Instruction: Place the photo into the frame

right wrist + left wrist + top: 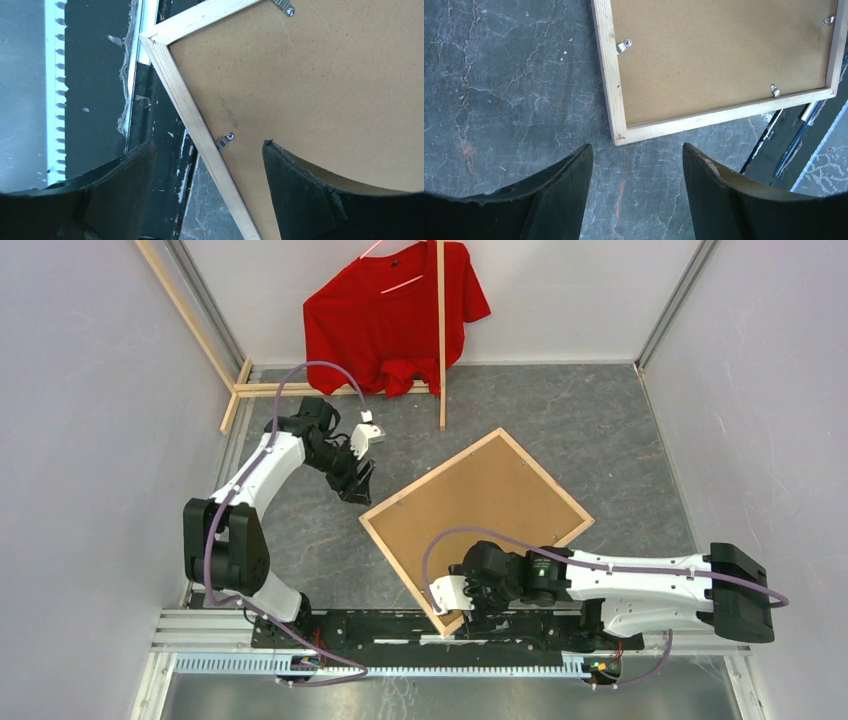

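The frame [404, 575] lies with its pale bare wood face up in the middle of the table, turned like a diamond. A brown backing board [480, 505] fills it, held by small metal clips [225, 139]. The photo is not visible in any view. My left gripper [358, 483] is open and empty above the table, just off the frame's left corner [619, 137]. My right gripper [462, 622] is open over the frame's near corner, its fingers either side of the wooden rail [187, 107].
A red T-shirt [395, 315] hangs on a pale wooden rack at the back, with one pole [441, 340] standing on the table. The black base rail [380, 625] runs along the near edge. Grey walls close in left and right.
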Robot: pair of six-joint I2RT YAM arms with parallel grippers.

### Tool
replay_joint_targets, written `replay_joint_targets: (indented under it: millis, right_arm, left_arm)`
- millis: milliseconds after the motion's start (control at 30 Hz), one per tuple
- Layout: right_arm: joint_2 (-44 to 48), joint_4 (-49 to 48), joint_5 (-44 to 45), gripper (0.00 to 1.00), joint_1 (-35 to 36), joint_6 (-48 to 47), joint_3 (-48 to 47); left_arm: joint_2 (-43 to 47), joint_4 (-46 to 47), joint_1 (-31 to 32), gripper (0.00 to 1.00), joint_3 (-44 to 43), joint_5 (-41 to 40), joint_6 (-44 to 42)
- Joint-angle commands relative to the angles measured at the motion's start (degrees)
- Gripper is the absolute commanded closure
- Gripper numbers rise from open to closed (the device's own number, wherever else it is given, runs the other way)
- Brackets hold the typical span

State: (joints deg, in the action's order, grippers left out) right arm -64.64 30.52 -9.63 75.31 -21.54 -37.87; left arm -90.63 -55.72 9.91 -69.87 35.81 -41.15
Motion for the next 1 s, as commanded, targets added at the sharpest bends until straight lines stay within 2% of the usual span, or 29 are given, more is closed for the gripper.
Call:
replay_joint_targets:
  millis: [0, 133, 333, 433, 833, 967]
  right_arm:
    - [-0.95, 2.06, 2.33, 0.16, 1.65, -4.05, -3.05]
    - [-2.17, 0.43, 3.03, 0.22, 2.75, -5.56, -1.26]
    - [-5.97, -2.58, 4.93, 0.41, 3.16, -7.84, -0.24]
    - [-6.19, -4.38, 5.76, 0.45, 3.32, -8.59, 0.4]
    - [-9.45, -3.31, 3.61, 0.46, 5.02, -10.47, 0.64]
    - [-10.03, -3.97, 5.14, 0.49, 5.16, -10.87, 1.09]
  left_arm:
    - [3.42, -0.56, 0.06, 0.28, 0.86, -0.1, 0.98]
    - [4.29, -0.53, 0.11, 0.29, 1.13, 0.05, 1.34]
    - [5.45, -0.55, -0.05, 0.28, 1.57, -0.89, 1.43]
    - [5.64, -0.57, -0.23, 0.28, 1.75, -1.26, 1.42]
    - [5.64, -1.03, -0.51, 0.29, 0.81, -1.3, 1.86]
    - [5.6, -1.05, -0.51, 0.29, 0.63, -1.73, 2.06]
